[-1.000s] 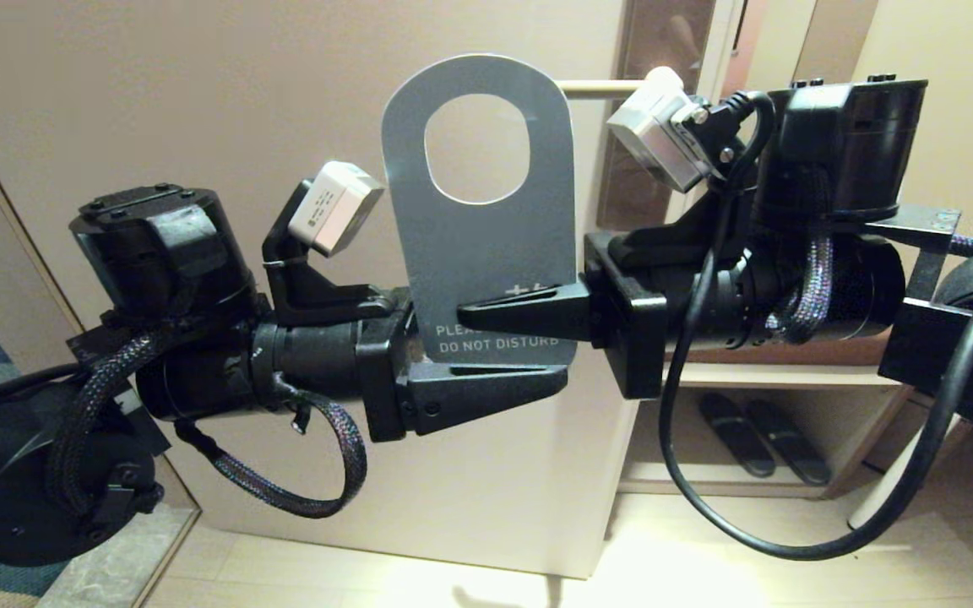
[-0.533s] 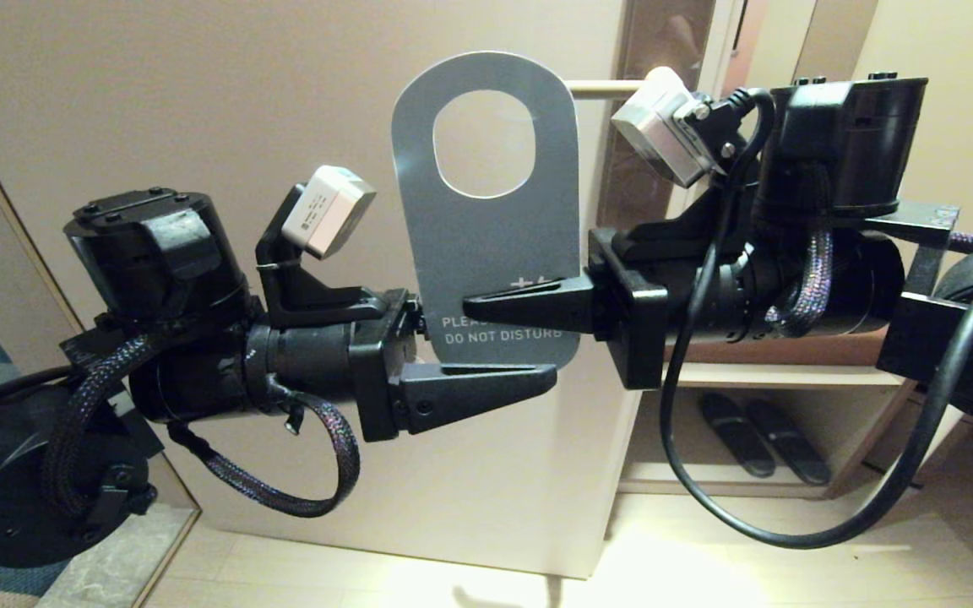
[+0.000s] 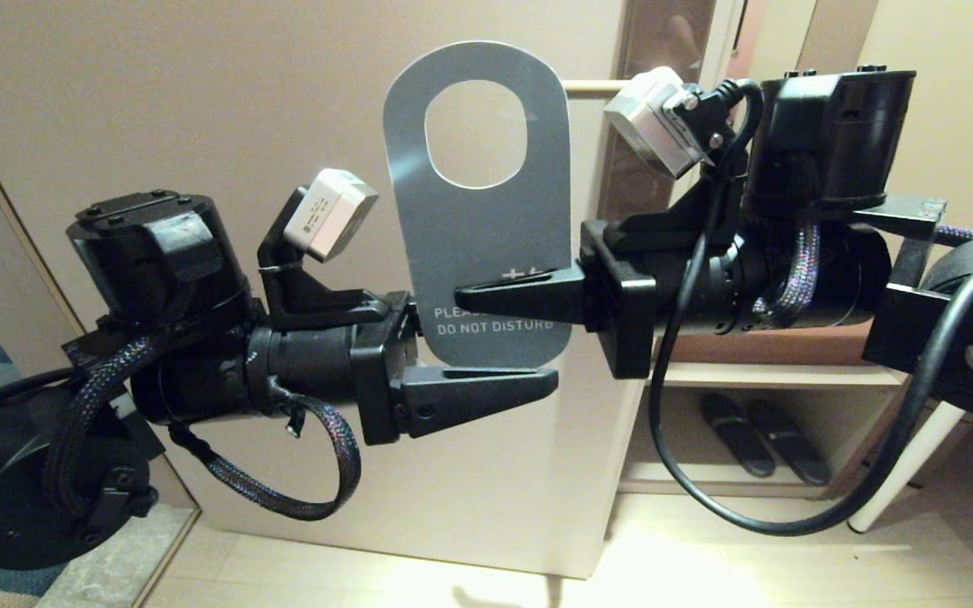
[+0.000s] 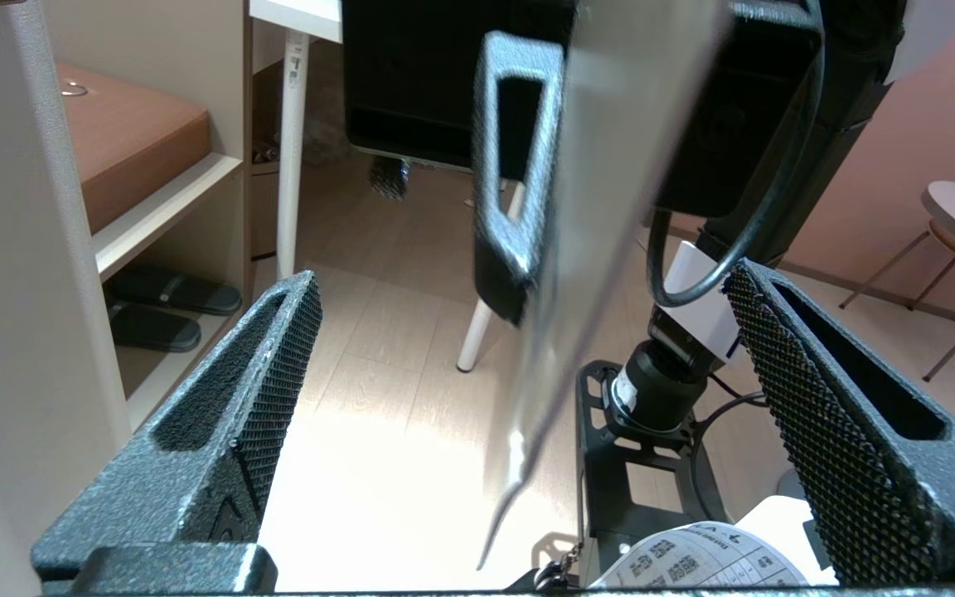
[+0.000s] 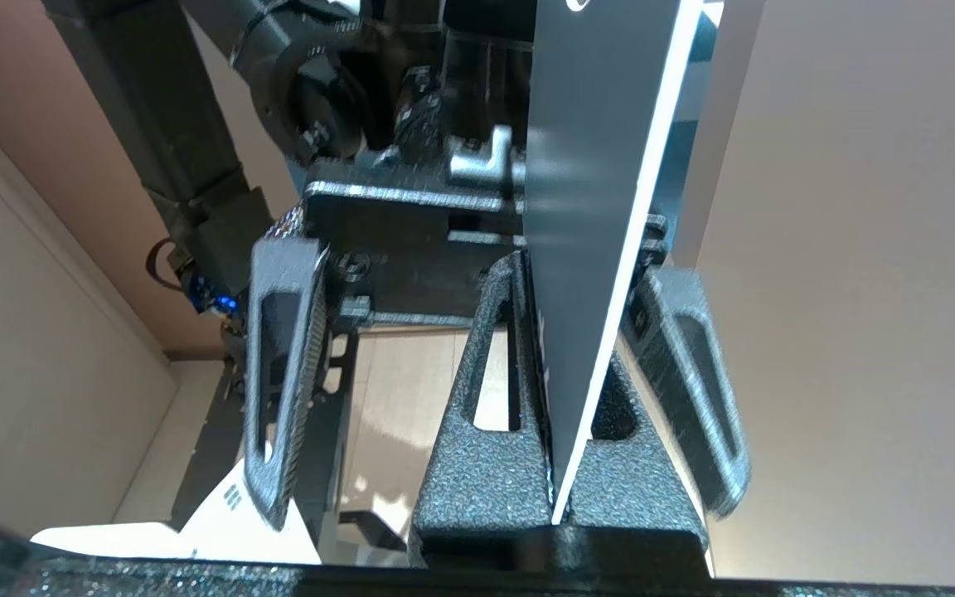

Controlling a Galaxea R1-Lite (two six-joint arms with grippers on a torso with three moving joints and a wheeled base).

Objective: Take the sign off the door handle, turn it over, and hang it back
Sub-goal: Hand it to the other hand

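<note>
Sign: we see a flat grey-blue hanger held upright in front of the pale door, its oval hole at the top and "DO NOT DISTURB" facing us near its lower end. It hangs on nothing.

Right gripper: we see it reach in level from the sign's right, its fingers pinched tight on the sign's lower part, just above the lettering. Its wrist view shows the card edge-on, clamped between both pads.

Left gripper: we see it level on the sign's left, jaws spread wide and gripping nothing. One finger lies just under the sign's bottom edge. In its wrist view the card hangs between the two open fingers, touching neither.

Handle: we see only a slim pale bar sticking out behind the sign's upper right, beside the right wrist camera.

Step, as we judge it: the sign is off and carried by the right gripper alone.

Risks, as we judge them: the grip is low on a thin card, so the top could sway or bend and the hole miss the handle. The open left finger below could snag the bottom edge. A slip would drop the sign.
</note>
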